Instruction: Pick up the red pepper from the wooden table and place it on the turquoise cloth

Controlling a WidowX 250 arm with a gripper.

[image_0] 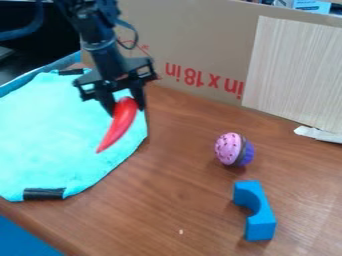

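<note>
Red pepper (118,128), clenched by gripper (125,109), over turquoise cloth (50,135), pink-topped cupcake (230,149) near blue block (256,210)

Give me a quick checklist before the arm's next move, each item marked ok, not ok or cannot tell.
1. Red pepper between the gripper's fingers: ok.
2. Pepper's tip clear of the turquoise cloth: cannot tell, its height is unclear.
3. Toy cupcake upright: not ok, it lies on its side.
4. Blue block apart from the cupcake: ok.
5. Block and cupcake off the cloth: ok.
</note>
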